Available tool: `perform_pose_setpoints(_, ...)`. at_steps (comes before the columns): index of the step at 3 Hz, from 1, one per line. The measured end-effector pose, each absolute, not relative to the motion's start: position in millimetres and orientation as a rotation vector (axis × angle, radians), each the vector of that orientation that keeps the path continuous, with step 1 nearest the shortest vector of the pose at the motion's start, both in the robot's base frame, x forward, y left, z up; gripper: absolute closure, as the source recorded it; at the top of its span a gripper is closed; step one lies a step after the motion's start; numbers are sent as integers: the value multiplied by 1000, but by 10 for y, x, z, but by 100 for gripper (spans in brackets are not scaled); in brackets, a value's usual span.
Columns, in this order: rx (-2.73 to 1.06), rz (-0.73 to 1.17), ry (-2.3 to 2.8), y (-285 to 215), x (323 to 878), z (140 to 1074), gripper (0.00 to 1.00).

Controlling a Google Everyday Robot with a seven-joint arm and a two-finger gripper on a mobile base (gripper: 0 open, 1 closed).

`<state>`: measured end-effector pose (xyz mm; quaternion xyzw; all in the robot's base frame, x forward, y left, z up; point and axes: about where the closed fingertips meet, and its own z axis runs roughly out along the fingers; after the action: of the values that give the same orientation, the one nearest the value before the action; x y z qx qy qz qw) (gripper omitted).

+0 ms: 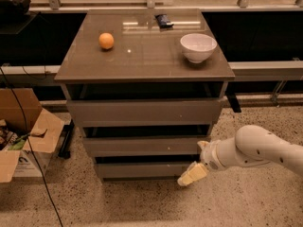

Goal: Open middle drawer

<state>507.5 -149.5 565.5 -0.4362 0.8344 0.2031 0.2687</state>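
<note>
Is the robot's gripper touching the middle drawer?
Cannot tell. In the camera view the gripper hangs low by the right end of the bottom drawer, and its wrist meets the right edge of the middle drawer, showing neither gap nor contact plainly.
</note>
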Motion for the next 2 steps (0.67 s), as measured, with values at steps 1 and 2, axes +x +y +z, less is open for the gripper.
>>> perform_pose_setpoints(1, -1176, 548, 2250, -1495, 5075, 5655, 0)
perform_pose_setpoints(2, -1147, 511, 2244, -1473, 5181, 5605, 0)
